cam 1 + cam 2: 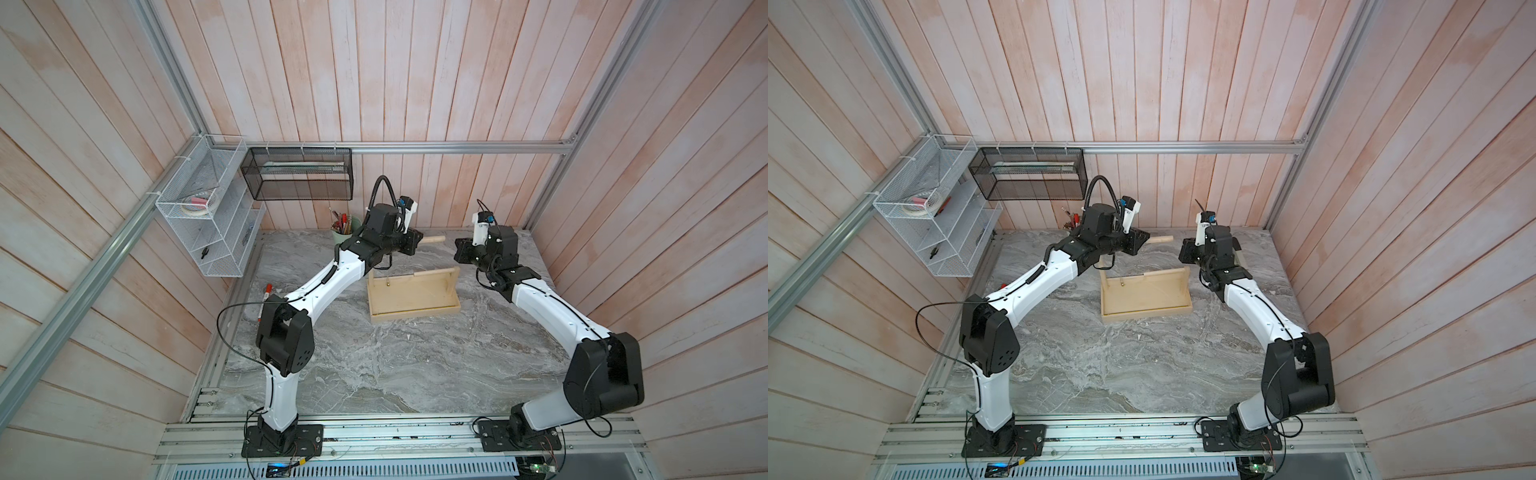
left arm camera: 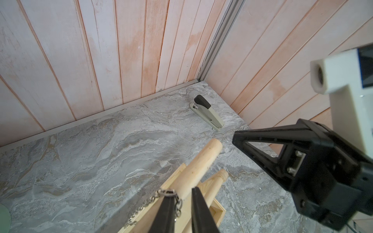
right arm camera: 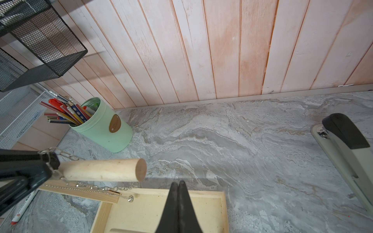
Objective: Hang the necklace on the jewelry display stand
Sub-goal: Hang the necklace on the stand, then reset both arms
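Note:
The necklace [image 2: 177, 201], a fine pale chain, lies over the upper bar [image 2: 201, 161] of the jewelry display stand [image 1: 415, 299] and loops round one fingertip of my left gripper [image 2: 181, 190]. That gripper's jaws stand slightly apart above the bar, so it is open. In the right wrist view the chain [image 3: 101, 188] hangs below the bar [image 3: 105, 169], and a small round end piece [image 3: 130, 198] dangles over the tray. My right gripper [image 3: 179, 182] is shut on nothing, just past the bar's free end above the tray [image 3: 220, 211]. Both grippers face each other in both top views.
A grey and black stapler [image 2: 207, 113] lies near the back right corner. The mint-green pen cup [image 3: 105, 129] stands at the back left. A black mesh basket [image 1: 299, 174] and a white wire rack [image 1: 208, 216] hang on the walls. A marker [image 1: 264, 303] lies at the table's left edge.

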`<state>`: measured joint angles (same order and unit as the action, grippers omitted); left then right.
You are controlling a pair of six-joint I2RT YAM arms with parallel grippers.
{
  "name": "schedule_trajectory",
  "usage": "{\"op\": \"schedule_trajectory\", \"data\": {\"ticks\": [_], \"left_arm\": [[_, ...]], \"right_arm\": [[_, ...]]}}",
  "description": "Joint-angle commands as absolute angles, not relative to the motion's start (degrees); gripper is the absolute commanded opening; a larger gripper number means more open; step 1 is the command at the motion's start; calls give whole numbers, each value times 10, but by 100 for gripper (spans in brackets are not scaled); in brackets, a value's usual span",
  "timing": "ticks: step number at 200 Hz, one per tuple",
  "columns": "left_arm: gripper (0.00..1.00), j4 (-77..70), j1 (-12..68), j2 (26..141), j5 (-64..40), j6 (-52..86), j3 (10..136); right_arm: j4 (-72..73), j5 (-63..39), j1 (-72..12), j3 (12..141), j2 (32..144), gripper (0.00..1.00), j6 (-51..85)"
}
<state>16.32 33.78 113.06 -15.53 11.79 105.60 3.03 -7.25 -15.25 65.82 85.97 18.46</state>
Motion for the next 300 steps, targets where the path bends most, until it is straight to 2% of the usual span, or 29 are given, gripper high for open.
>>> {"op": "schedule_trajectory", "data": {"ticks": [1, 47, 70, 116, 122, 133, 137, 141, 143, 156, 162, 167, 181, 202, 216, 221, 247, 278, 300], "left_arm": [[19, 164, 341, 1095, -138, 111, 1038], [19, 167, 343, 1067, -116, 109, 1013], [24, 182, 344, 1067, -114, 107, 1012], [25, 190, 345, 1021, -107, 115, 970], [33, 194, 345, 1008, -105, 116, 959], [66, 204, 345, 979, -96, 124, 931], [76, 206, 345, 966, -90, 129, 919], [96, 208, 345, 952, -84, 133, 904], [99, 209, 345, 945, -80, 136, 896], [100, 214, 343, 894, -61, 156, 844], [100, 213, 341, 871, -58, 165, 819], [100, 211, 339, 850, -56, 172, 794], [100, 210, 333, 795, -36, 191, 732], [100, 199, 308, 714, -17, 205, 638], [100, 179, 273, 658, -11, 211, 570], [100, 172, 259, 639, -9, 212, 549], [100, 101, 193, 573, -6, 162, 441], [100, -28, 129, 555, -14, 109, 325], [100, -85, 74, 590, -12, 96, 295]], "right_arm": [[34, -80, -156, 649, 838, 0, 192], [18, -81, -160, 648, 820, 0, 191], [9, -80, -163, 647, 814, 0, 190], [-21, -64, -169, 651, 780, 0, 181], [-31, -59, -170, 654, 774, 0, 176], [-51, -48, -170, 657, 761, 0, 166], [-57, -44, -170, 657, 755, 3, 162], [-63, -39, -170, 655, 750, 5, 157], [-66, -37, -170, 654, 748, 8, 155], [-84, -22, -170, 645, 730, 32, 143], [-90, -15, -170, 639, 723, 53, 140], [-93, -8, -170, 633, 717, 65, 141], [-96, 16, -170, 615, 700, 82, 142], [-49, 94, -170, 548, 656, 87, 106], [76, 104, -169, 438, 608, 88, 29], [131, 103, -170, 393, 588, 91, 4], [387, 187, -155, 202, 521, 97, -8], [451, 229, -108, 133, 582, 97, 5], [618, 232, -81, 79, 672, 97, 1]]}}
